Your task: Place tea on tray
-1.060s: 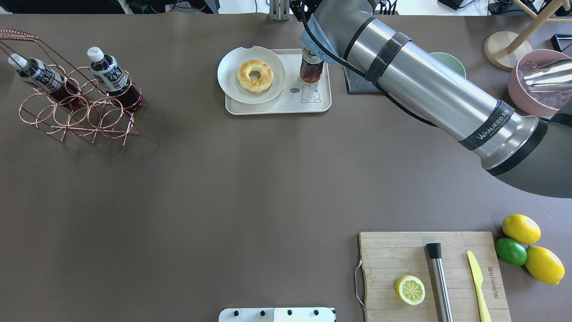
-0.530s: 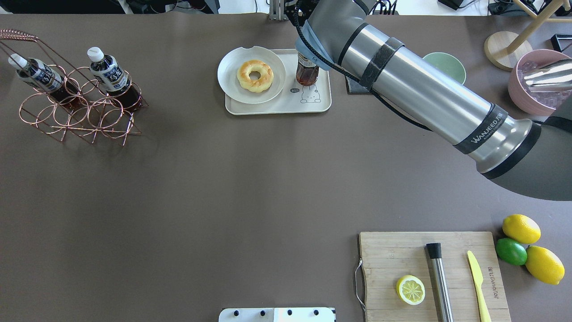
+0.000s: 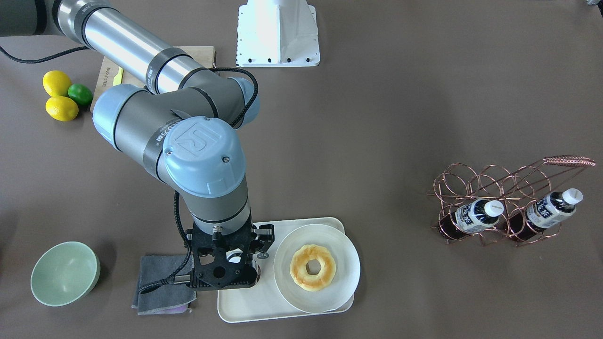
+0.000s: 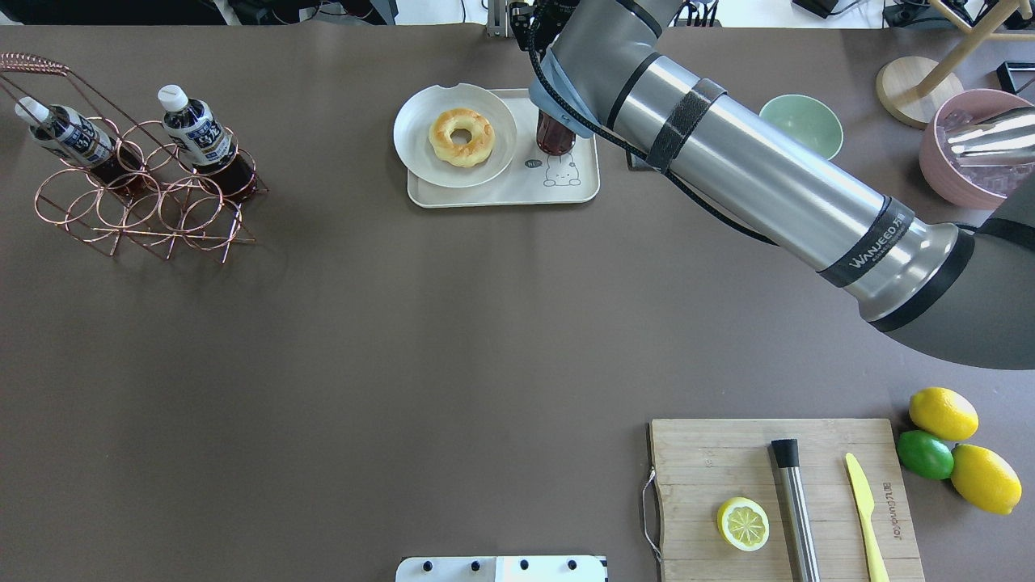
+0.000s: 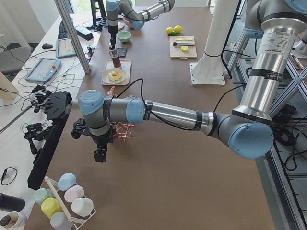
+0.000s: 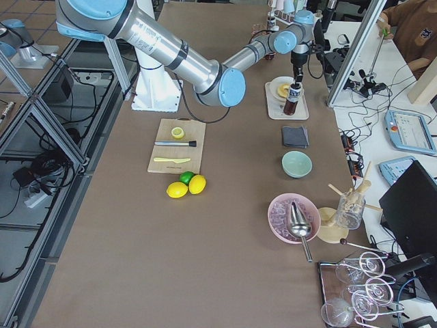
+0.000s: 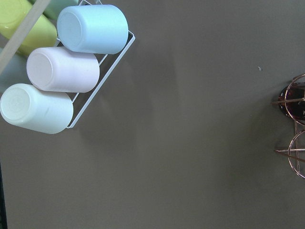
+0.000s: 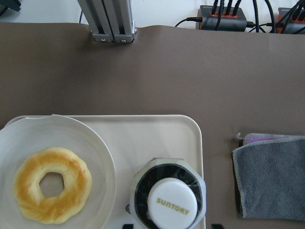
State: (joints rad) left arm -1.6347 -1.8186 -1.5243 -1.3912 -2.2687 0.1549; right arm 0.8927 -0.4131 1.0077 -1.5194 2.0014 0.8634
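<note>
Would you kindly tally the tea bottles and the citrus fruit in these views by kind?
Tea bottles: 3
Whole lemons: 2
Limes: 1
Lemon halves: 1
Total: 7

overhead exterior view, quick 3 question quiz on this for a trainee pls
1. True or false: the tea is over the tray, beside the plate.
2. What lies on the plate? A. a lemon half B. a doughnut C. a knife
3. How many bottles sit in the wire rack?

Key: 1 true; 2 B; 3 two.
</note>
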